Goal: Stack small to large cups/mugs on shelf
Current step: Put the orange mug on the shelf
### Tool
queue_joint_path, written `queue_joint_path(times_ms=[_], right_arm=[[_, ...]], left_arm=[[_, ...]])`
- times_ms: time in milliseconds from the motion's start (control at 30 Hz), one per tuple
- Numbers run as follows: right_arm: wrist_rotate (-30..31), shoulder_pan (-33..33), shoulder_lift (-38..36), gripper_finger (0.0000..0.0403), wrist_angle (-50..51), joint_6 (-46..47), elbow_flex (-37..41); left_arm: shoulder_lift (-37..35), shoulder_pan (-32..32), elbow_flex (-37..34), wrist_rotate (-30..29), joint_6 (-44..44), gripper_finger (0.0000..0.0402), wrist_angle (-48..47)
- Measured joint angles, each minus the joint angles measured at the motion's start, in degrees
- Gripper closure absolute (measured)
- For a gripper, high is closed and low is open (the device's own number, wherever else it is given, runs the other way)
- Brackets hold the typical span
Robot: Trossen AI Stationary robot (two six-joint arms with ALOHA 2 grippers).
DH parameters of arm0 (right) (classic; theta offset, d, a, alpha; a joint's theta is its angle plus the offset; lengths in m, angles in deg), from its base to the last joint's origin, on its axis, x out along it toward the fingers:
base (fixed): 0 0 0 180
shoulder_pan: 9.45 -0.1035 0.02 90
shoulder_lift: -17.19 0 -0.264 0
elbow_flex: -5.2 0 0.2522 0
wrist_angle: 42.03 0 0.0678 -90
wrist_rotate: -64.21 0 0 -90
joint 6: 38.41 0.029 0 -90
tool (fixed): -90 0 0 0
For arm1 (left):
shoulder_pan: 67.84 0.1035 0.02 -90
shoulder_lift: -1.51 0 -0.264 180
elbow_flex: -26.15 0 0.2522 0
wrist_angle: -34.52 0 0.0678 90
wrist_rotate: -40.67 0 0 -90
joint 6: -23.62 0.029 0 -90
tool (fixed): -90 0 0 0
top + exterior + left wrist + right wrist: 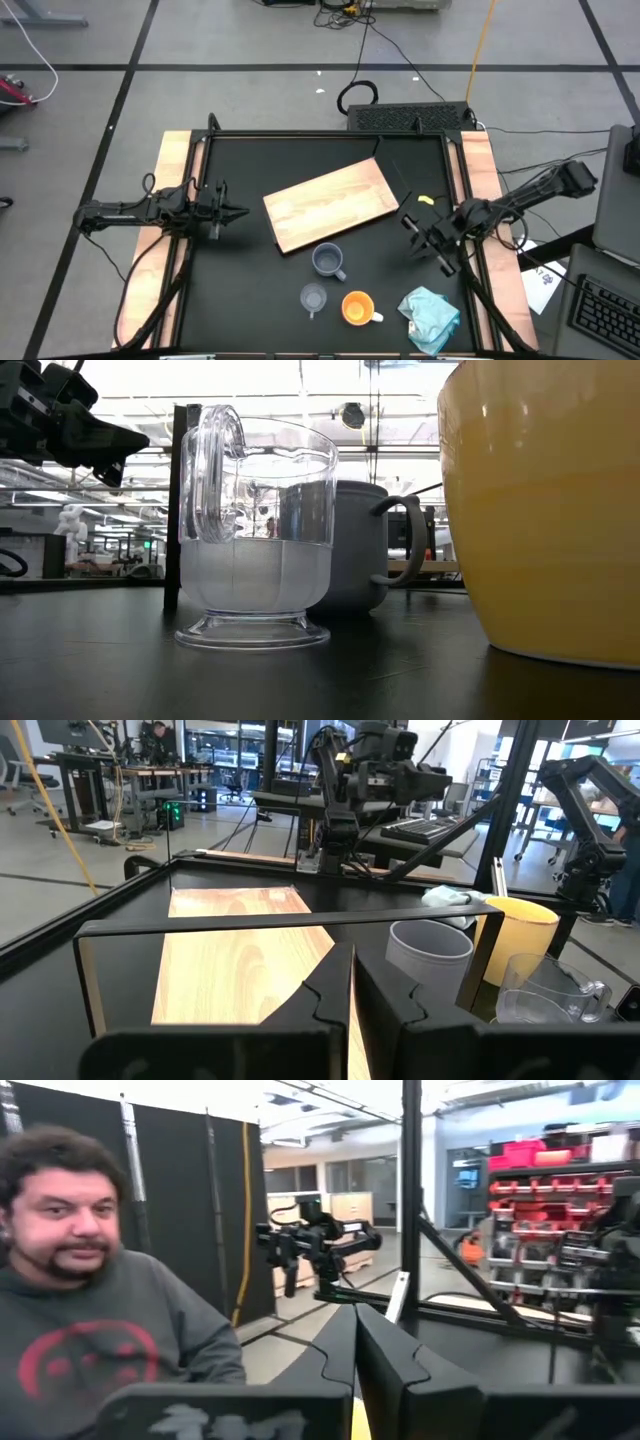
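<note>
The light-wood shelf board (330, 204) lies flat at the table's middle, tilted. Near its front edge stand the blue-grey mug (329, 261), the clear glass cup (314, 298) and the orange mug with a white handle (359, 308), each on its base. In the low view the clear cup (255, 540) is at the left, the grey mug (360, 545) behind it, the orange mug (545, 510) nearest, at the right. My left gripper (243, 211) is shut and empty above the table's left part. My right gripper (412, 222) is shut and empty above the right part.
A pale teal cloth (431, 315) lies crumpled at the near right corner. A small yellow thing (426, 200) lies right of the board. A black frame (330, 135) rims the table. A person in a grey top (110, 1320) shows beyond the table in the right wrist view.
</note>
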Motion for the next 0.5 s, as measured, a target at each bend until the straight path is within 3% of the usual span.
queue_joint_path(times_ms=[333,500], right_arm=[[2.33,-4.50,6.83,0.0403,-3.67,-5.71,-0.04],[12.71,-6.28,11.14,0.0403,-5.69,-6.35,-0.07]], left_arm=[[0.00,0.00,-0.01,0.00,-0.01,0.0385,0.00],[0.00,0.00,0.01,0.00,-0.01,0.0385,0.00]])
